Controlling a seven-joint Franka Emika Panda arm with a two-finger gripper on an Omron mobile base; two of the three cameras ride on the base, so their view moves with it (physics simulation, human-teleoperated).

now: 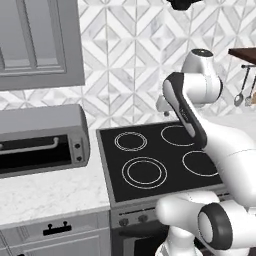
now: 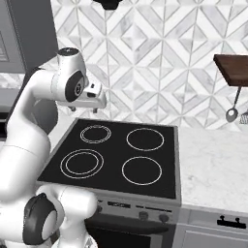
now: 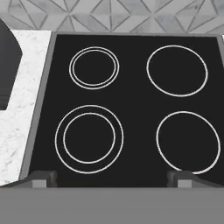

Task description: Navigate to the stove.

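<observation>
- Pincer [image 3: 112,178]: two dark tips sat at bottom of hand view, far apart w/ bare cooktop showing between them, so spread wide and pinching nothing.
- In right base view the hand [image 2: 92,99] hung at upper left of frame, over the back-left edge of the glass; in left base view it peeked out behind the arm at center right [image 1: 162,104].
- Stove [image 3: 131,109] lay straight ahead of and below the pincer: black glass w/ four white ring marks took up most of hand view, double rings on frame left, single rings on frame right.
- Stove centered in both base views [image 1: 155,162] [image 2: 116,155]; knobs on steel front visible at bottom center, right by the robot's base.
- Judgement: base looked parked square in front of stove, nav approx done; little or no more driving needed.
- Toaster oven [image 1: 42,140] sat on marble counter [image 1: 50,197] at left of left base view, just beside stove, not the target.
- Utensils [image 2: 232,112] hung under a wood shelf [image 2: 232,68] at right edge of right base view.
</observation>
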